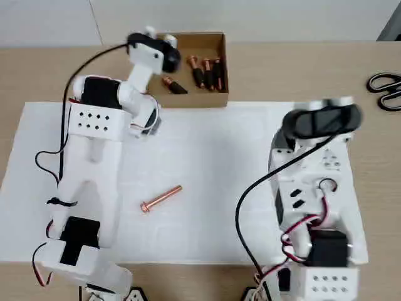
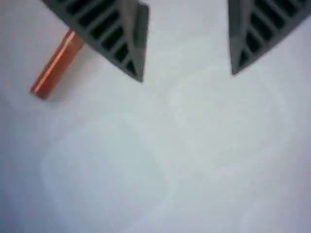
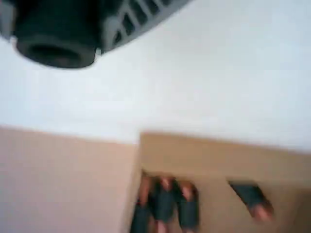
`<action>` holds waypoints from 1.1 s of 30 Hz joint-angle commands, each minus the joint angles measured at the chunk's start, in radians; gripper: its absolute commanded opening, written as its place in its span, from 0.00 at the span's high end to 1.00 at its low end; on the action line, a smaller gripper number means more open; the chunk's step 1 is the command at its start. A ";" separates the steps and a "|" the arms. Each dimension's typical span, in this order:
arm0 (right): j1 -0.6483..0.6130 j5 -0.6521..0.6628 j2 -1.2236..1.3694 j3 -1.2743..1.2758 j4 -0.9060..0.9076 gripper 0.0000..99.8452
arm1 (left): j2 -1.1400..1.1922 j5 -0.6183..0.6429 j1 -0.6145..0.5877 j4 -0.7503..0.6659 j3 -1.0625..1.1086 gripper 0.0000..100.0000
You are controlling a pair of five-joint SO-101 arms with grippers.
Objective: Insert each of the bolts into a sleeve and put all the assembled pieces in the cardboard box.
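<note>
Two grey slotted fingers of the left gripper stood spread and empty over the white sheet, with a bare copper bolt near them. Four sleeved bolts sat in the brown cardboard box. The right gripper held a black sleeve.

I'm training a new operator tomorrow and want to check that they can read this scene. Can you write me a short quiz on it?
1. Multiple choice: how many assembled pieces lie in the cardboard box? A) two B) four C) six
2. True or false: the loose bolt lies on the white sheet, outside the box.
3. Fill in: in the left wrist view, the left end effector is ____, with nothing between its fingers.

Key: 1 B; 2 true; 3 open.
</note>
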 commanded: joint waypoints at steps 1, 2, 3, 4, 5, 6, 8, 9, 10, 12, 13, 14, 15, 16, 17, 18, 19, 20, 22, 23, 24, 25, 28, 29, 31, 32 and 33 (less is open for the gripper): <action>0.008 0.066 -0.073 0.196 -0.166 1.00 | -0.051 -0.138 -0.006 0.018 0.085 0.89; 0.008 0.071 -0.090 0.233 -0.196 1.00 | -0.054 -0.172 -0.006 0.018 0.124 0.89; 0.008 0.078 -0.105 0.264 -0.220 1.00 | -0.054 -0.212 -0.006 0.018 0.160 0.89; 0.010 0.087 -0.117 0.293 -0.242 1.00 | -0.054 -0.253 -0.006 0.018 0.200 0.89; 0.010 0.101 -0.131 0.321 -0.257 1.00 | -0.055 -0.288 -0.006 0.018 0.234 0.89; 0.012 0.115 -0.142 0.345 -0.272 1.00 | -0.055 -0.325 -0.006 0.018 0.265 0.89; 0.012 0.141 -0.165 0.387 -0.298 1.00 | -0.055 -0.388 -0.003 0.018 0.318 0.89; 0.012 0.147 -0.174 0.404 -0.309 1.00 | -0.055 -0.410 -0.003 0.018 0.341 0.89; 0.012 0.152 -0.186 0.422 -0.320 1.00 | -0.055 -0.423 -0.003 0.018 0.358 0.89; 0.012 0.152 -0.208 0.450 -0.334 1.00 | -0.055 -0.428 0.008 0.018 0.384 0.89; 0.012 0.152 -0.217 0.462 -0.334 1.00 | -0.055 -0.428 0.018 0.018 0.398 0.89; 0.012 0.152 -0.226 0.474 -0.334 1.00 | -0.055 -0.428 0.029 0.020 0.410 0.89; 0.013 0.152 -0.234 0.488 -0.334 1.00 | -0.055 -0.428 0.048 0.020 0.424 0.89; 0.013 0.152 -0.242 0.499 -0.334 1.00 | -0.055 -0.427 0.064 0.020 0.440 0.89; 0.013 0.152 -0.249 0.509 -0.334 1.00 | -0.055 -0.427 0.080 0.020 0.456 0.89; 0.013 0.152 -0.255 0.517 -0.334 1.00 | -0.055 -0.425 0.094 0.020 0.479 0.89; 0.013 0.152 -0.263 0.523 -0.334 1.00 | -0.055 -0.425 0.109 0.020 0.504 0.89; 0.013 0.152 -0.271 0.528 -0.332 1.00 | -0.055 -0.419 0.121 0.020 0.529 0.89; 0.013 0.152 -0.283 0.534 -0.331 1.00 | -0.055 -0.407 0.135 0.020 0.561 0.89; 0.013 0.152 -0.289 0.539 -0.331 1.00 | -0.052 -0.407 0.135 0.018 0.568 0.89; 0.013 0.152 -0.292 0.540 -0.331 1.00 | -0.048 -0.407 0.133 0.018 0.570 0.89; 0.013 0.152 -0.297 0.542 -0.329 1.00 | -0.044 -0.407 0.130 0.018 0.570 0.89; 0.013 0.150 -0.302 0.545 -0.329 1.00 | -0.044 -0.407 0.133 0.017 0.572 0.89; 0.013 0.149 -0.303 0.545 -0.329 1.00 | -0.044 -0.407 0.133 0.014 0.572 0.89; 0.013 0.149 -0.303 0.545 -0.329 1.00 | -0.044 -0.407 0.133 -0.006 0.579 0.89; 0.013 0.147 -0.303 0.545 -0.329 1.00 | -0.044 -0.407 0.133 -0.017 0.591 0.89; 0.013 0.147 -0.303 0.545 -0.329 1.00 | -0.044 -0.405 0.135 -0.028 0.602 0.89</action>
